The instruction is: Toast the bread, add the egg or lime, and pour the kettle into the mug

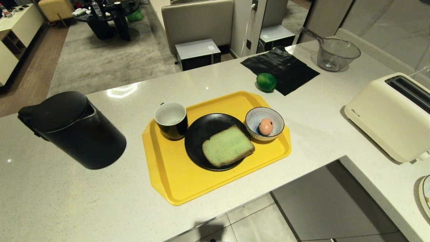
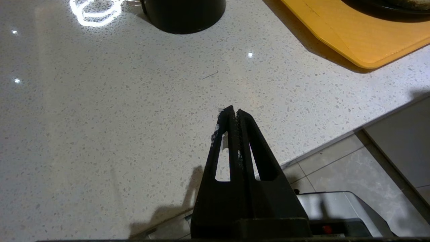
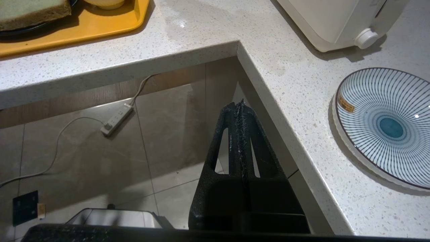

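On the pale speckled worktop point(image 1: 319, 114) a yellow tray point(image 1: 174, 181) lies near the front edge, one corner close to the drop. On it the mug point(image 1: 171, 120) stands touching a black plate point(image 1: 198, 141) that carries the bread point(image 1: 227, 145); a striped bowl point(image 1: 255, 116) just beside the plate holds the egg point(image 1: 265, 126). The kettle point(image 1: 74, 129) stands apart to the left, with bare worktop between it and the tray. The lime point(image 1: 266, 82) sits behind the tray at the edge of a black cloth point(image 1: 282, 69). A cream toaster point(image 1: 389, 114) stands on the right wing, a striped dish point(image 3: 386, 126) nearer the front. The left pincer point(image 2: 234, 110), pressed shut and empty, hangs over the bare worktop's front edge. The right pincer point(image 3: 238, 105), also shut and empty, seems to hang over the floor in the worktop's inner corner.
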